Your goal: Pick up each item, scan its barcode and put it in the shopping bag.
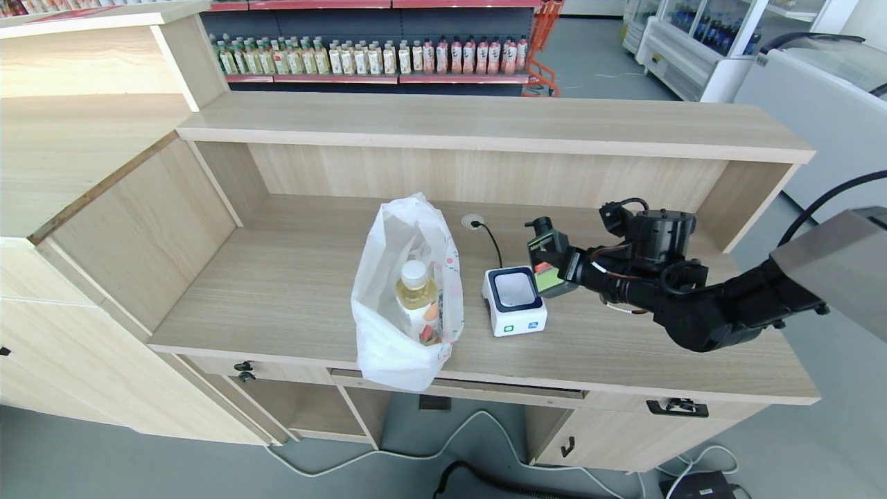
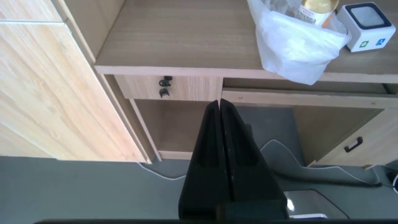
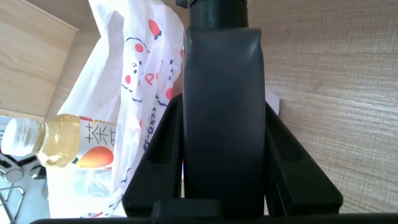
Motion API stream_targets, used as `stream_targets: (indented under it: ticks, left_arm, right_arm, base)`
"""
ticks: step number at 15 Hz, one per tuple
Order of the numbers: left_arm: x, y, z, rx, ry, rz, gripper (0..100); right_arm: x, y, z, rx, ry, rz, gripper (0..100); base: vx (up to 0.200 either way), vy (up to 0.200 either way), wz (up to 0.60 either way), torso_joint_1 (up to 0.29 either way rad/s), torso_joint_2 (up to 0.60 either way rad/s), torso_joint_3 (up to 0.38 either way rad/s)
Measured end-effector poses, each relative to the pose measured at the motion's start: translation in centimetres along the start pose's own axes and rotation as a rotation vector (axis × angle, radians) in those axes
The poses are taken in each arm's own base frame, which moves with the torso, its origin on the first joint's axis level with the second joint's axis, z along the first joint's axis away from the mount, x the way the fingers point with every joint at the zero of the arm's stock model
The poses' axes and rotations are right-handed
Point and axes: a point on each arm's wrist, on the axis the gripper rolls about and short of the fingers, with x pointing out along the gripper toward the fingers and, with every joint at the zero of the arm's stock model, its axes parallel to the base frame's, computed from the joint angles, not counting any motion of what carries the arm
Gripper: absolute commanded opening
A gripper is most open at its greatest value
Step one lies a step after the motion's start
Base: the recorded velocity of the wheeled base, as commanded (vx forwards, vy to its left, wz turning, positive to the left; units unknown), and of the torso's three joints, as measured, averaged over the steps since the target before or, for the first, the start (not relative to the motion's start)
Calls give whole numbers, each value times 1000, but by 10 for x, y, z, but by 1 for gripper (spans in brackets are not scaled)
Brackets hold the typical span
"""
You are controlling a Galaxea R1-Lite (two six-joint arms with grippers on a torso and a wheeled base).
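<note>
Head view — right hand (image 1: 558, 265) pinches dark bottle (image 1: 546, 281) just above scanner (image 1: 514, 302); left hand (image 2: 219, 113) pressed together, well apart from scanner.

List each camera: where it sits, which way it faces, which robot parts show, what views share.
Head: on the robot's head, facing forward and down at the counter, shopping bag and scanner; the right gripper shows holding a dark bottle.
Left wrist: on the left arm, before the counter, facing its front edge; the shut left gripper shows.
Right wrist: on the right arm, facing the bag past the right gripper and dark bottle.
Shared: all see bag and bottle.
</note>
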Motion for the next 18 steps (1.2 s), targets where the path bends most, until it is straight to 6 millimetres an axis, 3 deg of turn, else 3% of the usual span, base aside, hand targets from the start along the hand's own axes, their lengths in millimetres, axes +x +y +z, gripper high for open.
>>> stream_targets:
  ticks: [18]
  left_arm:
    - [0,0,0,0,0,0,0]
  right_arm:
    - [53,16,-25,11,6,92,0]
  base:
    - [0,0,0,0,0,0]
